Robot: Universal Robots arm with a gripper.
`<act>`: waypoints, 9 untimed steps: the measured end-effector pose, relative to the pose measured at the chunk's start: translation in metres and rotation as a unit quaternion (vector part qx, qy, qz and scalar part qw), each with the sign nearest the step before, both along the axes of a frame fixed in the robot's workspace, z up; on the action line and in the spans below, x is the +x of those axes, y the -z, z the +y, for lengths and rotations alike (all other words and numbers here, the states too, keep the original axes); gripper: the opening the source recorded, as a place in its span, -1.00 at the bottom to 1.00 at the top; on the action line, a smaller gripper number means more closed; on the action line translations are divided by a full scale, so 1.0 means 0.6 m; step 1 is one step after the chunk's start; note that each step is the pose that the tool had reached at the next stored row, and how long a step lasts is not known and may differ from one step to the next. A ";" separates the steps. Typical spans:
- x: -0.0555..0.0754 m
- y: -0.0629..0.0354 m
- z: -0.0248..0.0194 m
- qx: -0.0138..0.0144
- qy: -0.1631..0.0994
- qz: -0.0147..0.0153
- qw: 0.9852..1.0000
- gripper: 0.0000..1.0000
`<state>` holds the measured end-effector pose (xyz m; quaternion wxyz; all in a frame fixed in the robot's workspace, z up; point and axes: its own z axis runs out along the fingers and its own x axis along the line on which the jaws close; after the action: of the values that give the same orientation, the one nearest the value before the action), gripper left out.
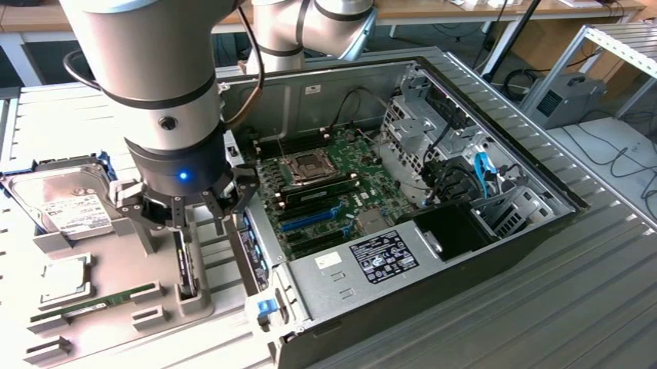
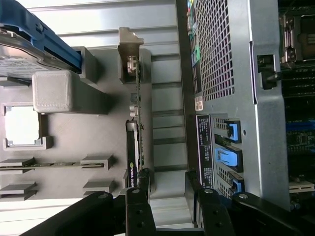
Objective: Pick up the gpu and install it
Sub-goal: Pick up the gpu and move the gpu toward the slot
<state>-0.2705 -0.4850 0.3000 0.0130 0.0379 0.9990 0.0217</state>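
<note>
The arm's hand (image 1: 197,221) hangs just beside the open computer case (image 1: 411,261), on the exterior view's left of it, with its jaws partly open and nothing between them. Right under it the graphics card (image 1: 186,269) stands on edge in a slot of the grey holder (image 1: 123,254), close to the case's rear panel and not yet lifted. From the wrist view the card seems to line up nearer one of the fingers (image 2: 139,201) than the middle of the gap, though the angle may exaggerate that. If so, I'd worry about a finger landing on the card's top edge instead of passing beside it, which could tip the card or wedge it in its slot. The other finger sits close to the case wall and could knock it. The hard drive (image 1: 61,204) and memory stick (image 1: 98,301), farther from the case on the same holder, look safely out of the way.
</note>
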 end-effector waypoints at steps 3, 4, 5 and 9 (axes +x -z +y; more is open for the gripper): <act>0.000 0.001 0.0000 0.000 0.000 0.000 1.000 -0.16; 0.000 0.002 -0.0001 0.000 0.000 0.000 1.000 -0.16; 0.000 0.002 -0.0001 0.000 0.000 0.000 1.000 -0.16; 0.000 0.004 -0.0001 0.000 0.000 0.000 1.000 -0.16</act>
<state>-0.2705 -0.4850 0.2976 0.0131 0.0379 0.9990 0.0217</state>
